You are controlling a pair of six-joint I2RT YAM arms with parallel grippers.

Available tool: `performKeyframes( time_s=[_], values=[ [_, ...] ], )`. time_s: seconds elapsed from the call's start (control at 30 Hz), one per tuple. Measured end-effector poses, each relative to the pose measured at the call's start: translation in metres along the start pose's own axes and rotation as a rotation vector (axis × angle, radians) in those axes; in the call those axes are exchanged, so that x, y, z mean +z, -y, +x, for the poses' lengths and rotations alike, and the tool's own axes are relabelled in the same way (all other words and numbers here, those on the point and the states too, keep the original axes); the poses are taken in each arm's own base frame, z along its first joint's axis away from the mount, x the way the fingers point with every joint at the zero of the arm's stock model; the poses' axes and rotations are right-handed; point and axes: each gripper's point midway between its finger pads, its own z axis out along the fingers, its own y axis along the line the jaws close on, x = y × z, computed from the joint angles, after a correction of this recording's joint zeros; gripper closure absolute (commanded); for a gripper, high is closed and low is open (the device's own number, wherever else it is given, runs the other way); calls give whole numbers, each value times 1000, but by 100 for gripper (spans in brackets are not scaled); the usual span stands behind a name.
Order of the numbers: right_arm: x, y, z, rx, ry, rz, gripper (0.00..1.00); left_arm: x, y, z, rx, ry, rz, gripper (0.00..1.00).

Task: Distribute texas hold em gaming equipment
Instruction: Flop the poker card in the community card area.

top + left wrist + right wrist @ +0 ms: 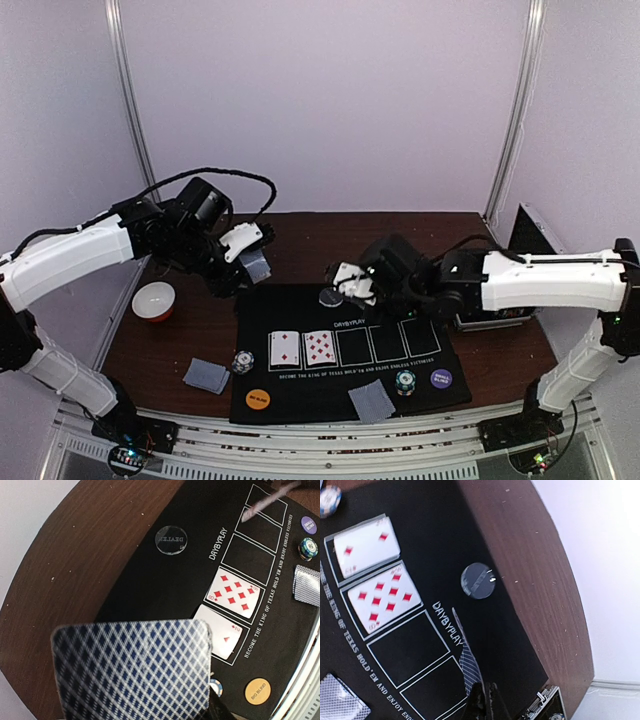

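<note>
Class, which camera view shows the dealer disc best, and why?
Left wrist: the dealer disc is large, sharp and unobstructed, its lettering readable. Right wrist shows it blurred, with glare. The top view shows it only as a small grey spot.

Dark wood table (310, 235), black mat (300, 312), red bowl (153, 300), face-down cards (206, 375)

The left arm (70, 255) reaches in from the left side, its white forearm angled up toward the middle and its black wrist bent downward. The left end effector (248, 262) hangs above the surface (190, 330), clamped on a blue-backed card (132, 667). The right arm (550, 280) stretches nearly level from the right side, wrist pointing left. The right end effector (347, 280) sits low, its fingers (487, 700) pinching an edge-on card (467, 667)
</note>
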Motion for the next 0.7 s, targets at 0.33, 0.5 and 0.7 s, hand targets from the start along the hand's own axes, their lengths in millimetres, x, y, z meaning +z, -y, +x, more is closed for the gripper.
performKeyframes(
  time_s=[0.33,0.5,0.7],
  values=[
    [63,-47,41,-417,-212,77,100,3,-1,2,-6,-10,-1,59],
    [81,-82,61,-534,-280,38,100,3,-1,3,-7,-12,-2,59],
    [81,-112,68,-560,-268,-75,100,3,-1,3,-7,-11,-2,59]
  ],
)
